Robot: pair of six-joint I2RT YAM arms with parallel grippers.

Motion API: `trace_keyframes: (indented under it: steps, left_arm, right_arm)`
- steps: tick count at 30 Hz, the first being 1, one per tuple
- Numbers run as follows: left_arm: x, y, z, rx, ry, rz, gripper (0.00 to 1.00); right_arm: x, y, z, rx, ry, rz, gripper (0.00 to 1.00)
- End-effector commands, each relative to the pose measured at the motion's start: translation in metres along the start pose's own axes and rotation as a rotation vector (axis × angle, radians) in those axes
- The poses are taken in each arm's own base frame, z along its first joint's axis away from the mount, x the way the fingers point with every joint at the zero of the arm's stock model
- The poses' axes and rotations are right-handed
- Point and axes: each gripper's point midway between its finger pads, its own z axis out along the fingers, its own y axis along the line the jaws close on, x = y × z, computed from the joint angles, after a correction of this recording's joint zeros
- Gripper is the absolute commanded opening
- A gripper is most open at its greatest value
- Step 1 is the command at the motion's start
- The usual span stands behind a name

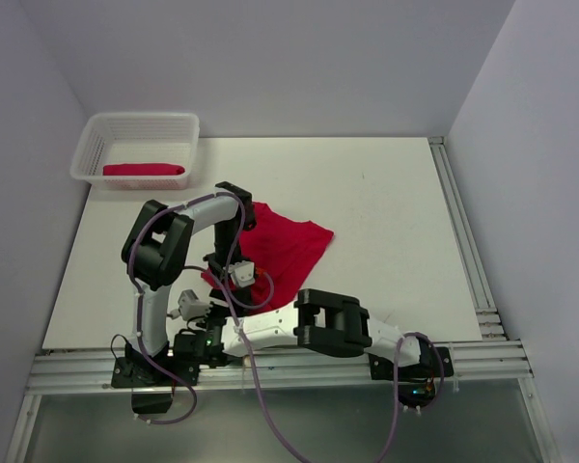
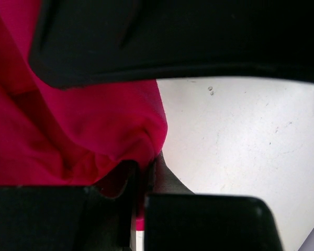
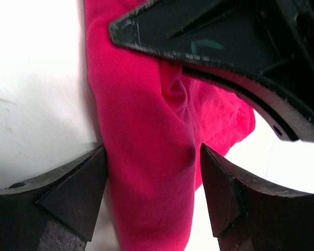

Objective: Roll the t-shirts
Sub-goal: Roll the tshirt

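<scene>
Left claw (image 2: 140, 194): clenched, pinching edge of shirt (image 2: 68, 130). Right claw (image 3: 153, 172): released, jaws spread wide astride bunched shirt fold, fingers (image 3: 78, 188) just beside cloth. Shirt lies crumpled at mid-bench (image 1: 396, 212), spreading toward 2 o'clock from both claws, which sit at its 8 o'clock corner. Second shirt (image 1: 143, 171): rolled, inside basket (image 1: 89, 145) at bench's 10 o'clock corner.

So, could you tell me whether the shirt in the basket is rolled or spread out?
Rolled: the shirt lies as a compact bundle inside the basket.
</scene>
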Motion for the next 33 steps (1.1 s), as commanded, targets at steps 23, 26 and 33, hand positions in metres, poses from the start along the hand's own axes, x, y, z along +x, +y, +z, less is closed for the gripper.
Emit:
trace_keyframes:
  steps: [23, 26, 33]
  left_arm:
    - [0.032, 0.022, 0.014, -0.002, 0.116, 0.127, 0.00]
    - [0.029, 0.023, 0.011, -0.022, 0.106, 0.133, 0.00]
    - [0.016, 0.026, -0.005, -0.102, 0.093, 0.154, 0.36]
  right_arm:
    - [0.011, 0.026, 0.023, -0.144, 0.093, 0.125, 0.06]
    - [0.011, 0.029, 0.021, -0.236, 0.112, 0.181, 0.00]
    - [0.015, 0.027, 0.021, -0.364, 0.118, 0.288, 0.00]
